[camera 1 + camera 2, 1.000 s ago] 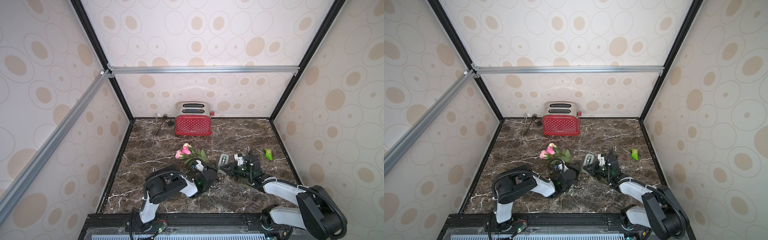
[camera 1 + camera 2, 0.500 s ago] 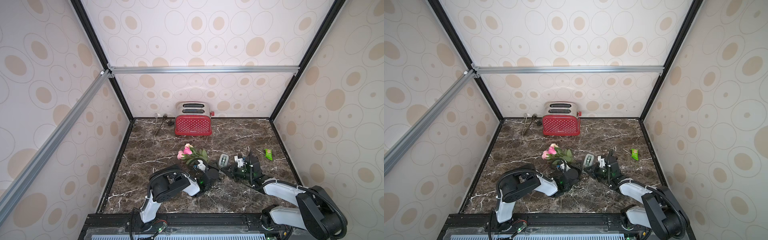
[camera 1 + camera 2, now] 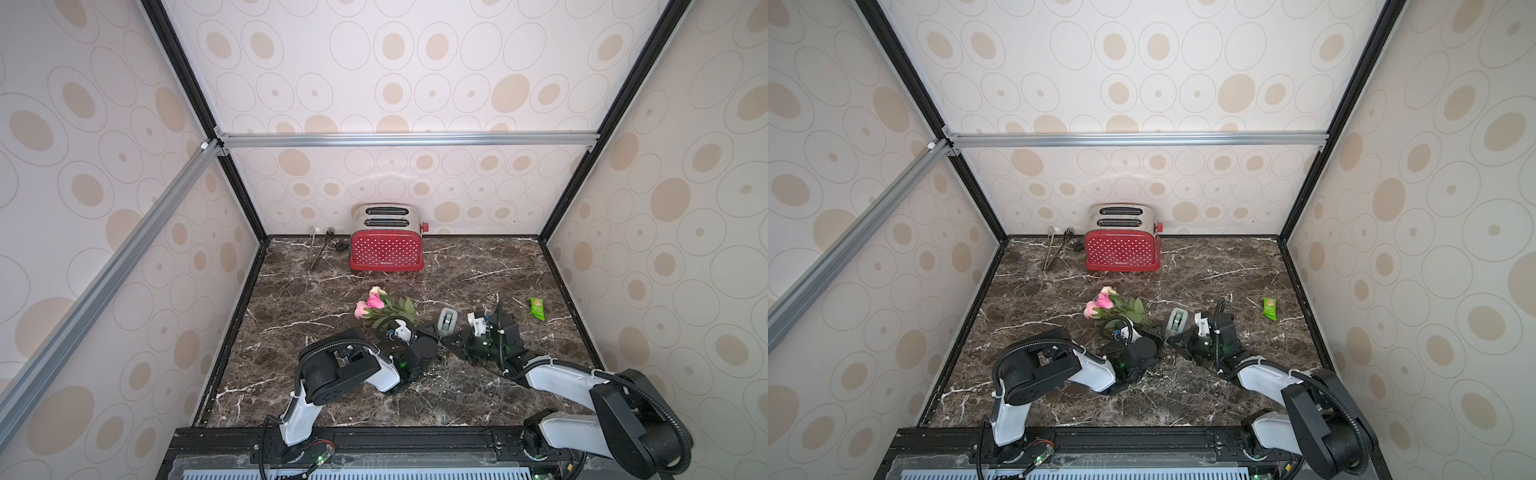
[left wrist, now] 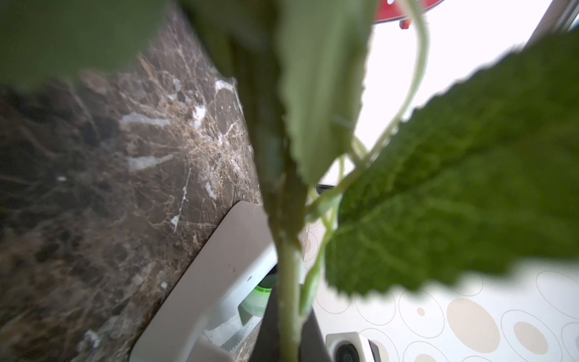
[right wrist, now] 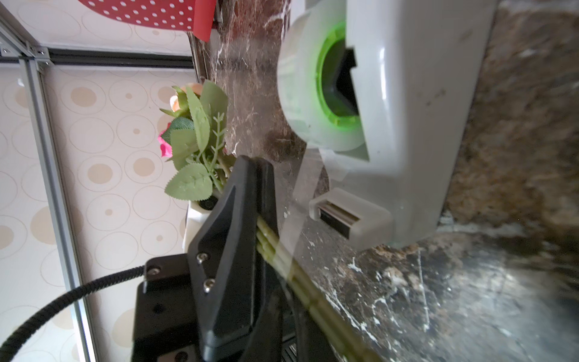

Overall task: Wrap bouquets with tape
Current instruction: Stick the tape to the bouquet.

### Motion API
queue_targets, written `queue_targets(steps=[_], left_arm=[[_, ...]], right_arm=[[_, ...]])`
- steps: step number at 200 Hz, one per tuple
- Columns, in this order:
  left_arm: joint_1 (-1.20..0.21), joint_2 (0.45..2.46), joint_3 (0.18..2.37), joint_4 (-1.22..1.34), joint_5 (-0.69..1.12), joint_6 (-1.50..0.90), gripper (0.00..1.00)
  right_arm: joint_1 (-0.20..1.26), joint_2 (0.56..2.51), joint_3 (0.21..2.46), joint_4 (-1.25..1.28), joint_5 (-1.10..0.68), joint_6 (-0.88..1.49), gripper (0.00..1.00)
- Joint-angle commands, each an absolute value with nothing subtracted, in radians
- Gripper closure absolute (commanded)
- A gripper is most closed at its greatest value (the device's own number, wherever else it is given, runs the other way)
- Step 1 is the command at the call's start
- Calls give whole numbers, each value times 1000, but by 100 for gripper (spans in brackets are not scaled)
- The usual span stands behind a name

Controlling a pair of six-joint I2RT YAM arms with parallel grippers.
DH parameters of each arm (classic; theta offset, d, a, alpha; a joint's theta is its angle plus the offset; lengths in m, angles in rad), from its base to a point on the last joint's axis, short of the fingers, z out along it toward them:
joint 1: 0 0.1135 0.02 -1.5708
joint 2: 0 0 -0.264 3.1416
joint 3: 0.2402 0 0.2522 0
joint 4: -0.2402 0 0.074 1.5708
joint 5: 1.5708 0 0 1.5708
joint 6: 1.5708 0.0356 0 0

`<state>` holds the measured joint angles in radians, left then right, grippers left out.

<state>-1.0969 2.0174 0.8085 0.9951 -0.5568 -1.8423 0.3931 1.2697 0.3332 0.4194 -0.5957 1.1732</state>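
The bouquets are one bunch of pink and peach roses with green leaves, held above the middle of the marble floor. My left gripper is shut on their thin green stems; its black fingers show side-on in the right wrist view. The tape, a grey dispenser with a greenish roll, stands just behind the stems. A clear strip runs from it across them. My right gripper points at the stems; its jaws are blurred.
A red dotted toaster stands against the back wall with metal tongs to its left. A small green snack packet lies at the right. Patterned walls and black frame posts close in three sides.
The left gripper has carried the bouquet slightly to the right, closer to the dispenser. The right arm has barely shifted.
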Motion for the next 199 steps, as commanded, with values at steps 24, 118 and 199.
queue_targets(steps=[24, 118, 199], left_arm=[[-1108, 2008, 831, 1051, -586, -1855, 100], [-1108, 2002, 826, 1036, -584, -1844, 100], [-1104, 2002, 824, 1031, -584, -1842, 100]], right_arm=[[404, 1281, 346, 382, -605, 1157, 72], [408, 1003, 427, -60, -595, 925, 50], [407, 995, 705, -453, -384, 436, 50]])
